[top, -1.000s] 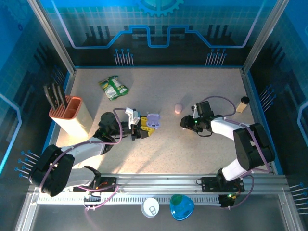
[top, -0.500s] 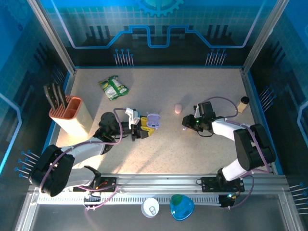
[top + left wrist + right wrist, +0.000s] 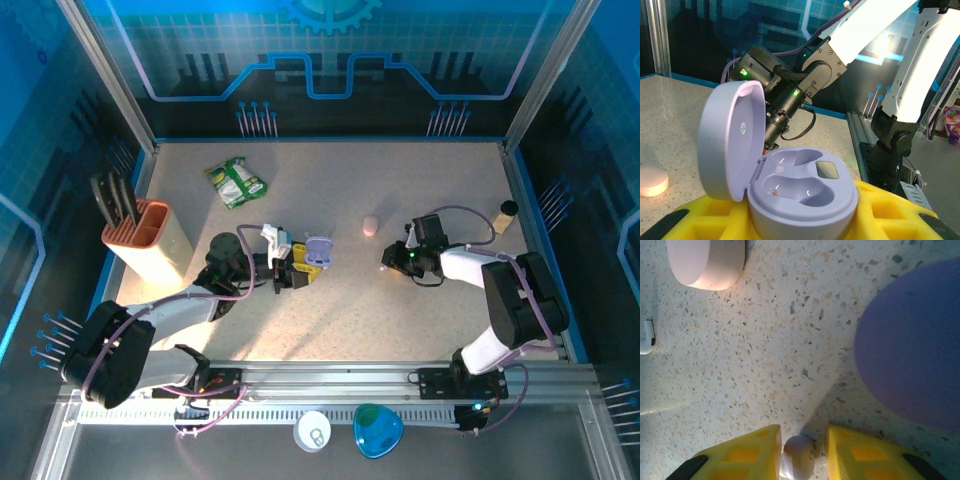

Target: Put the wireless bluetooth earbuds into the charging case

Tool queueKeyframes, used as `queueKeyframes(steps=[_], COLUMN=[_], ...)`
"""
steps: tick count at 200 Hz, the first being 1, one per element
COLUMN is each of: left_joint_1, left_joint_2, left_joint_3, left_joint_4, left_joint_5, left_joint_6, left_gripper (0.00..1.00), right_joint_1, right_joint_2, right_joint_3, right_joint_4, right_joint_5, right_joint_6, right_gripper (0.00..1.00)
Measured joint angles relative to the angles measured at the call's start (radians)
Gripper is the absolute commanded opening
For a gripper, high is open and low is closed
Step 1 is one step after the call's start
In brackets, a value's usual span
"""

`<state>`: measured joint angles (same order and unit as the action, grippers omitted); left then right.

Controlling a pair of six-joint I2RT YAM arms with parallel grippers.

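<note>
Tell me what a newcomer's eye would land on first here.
The open lavender charging case, lid up and both wells empty, sits in the yellow pads of the left gripper at mid-table. Next, the right gripper has its yellow fingers either side of a tiny pale earbud on the speckled table, with a pink case nearby.

Robot test cell: blue circuit-print walls (image 3: 330, 60) around a speckled table (image 3: 350, 320).
</note>
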<state>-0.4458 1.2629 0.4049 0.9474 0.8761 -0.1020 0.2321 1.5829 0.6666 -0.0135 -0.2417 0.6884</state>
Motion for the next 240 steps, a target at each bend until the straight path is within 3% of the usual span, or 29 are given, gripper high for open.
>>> queueKeyframes(steps=[53, 84, 146, 208, 240], left_joint_1=[0.0, 0.0, 0.0, 0.0, 0.0], left_joint_2=[0.0, 0.0, 0.0, 0.0, 0.0], left_joint_3=[0.0, 0.0, 0.0, 0.0, 0.0], left_joint_4=[0.0, 0.0, 0.0, 0.0, 0.0], left_joint_5=[0.0, 0.0, 0.0, 0.0, 0.0], left_joint_6=[0.004, 0.004, 0.005, 0.007, 0.007], left_gripper=[0.35, 0.35, 0.35, 0.35, 0.35], right_joint_1=[-0.004, -0.004, 0.009, 0.031, 0.032], right_joint_2=[0.009, 0.011, -0.003, -0.033, -0.032], right_joint_3=[0.008, 0.013, 0.003, -0.027, -0.026], right_joint_4=[-0.008, -0.014, -0.003, 0.006, 0.004], right_joint_5=[-0.008, -0.014, -0.006, 0.022, 0.024], right_joint_6=[-0.015, -0.025, -0.014, 0.014, 0.019], right_gripper=[0.24, 0.33, 0.34, 0.34, 0.27])
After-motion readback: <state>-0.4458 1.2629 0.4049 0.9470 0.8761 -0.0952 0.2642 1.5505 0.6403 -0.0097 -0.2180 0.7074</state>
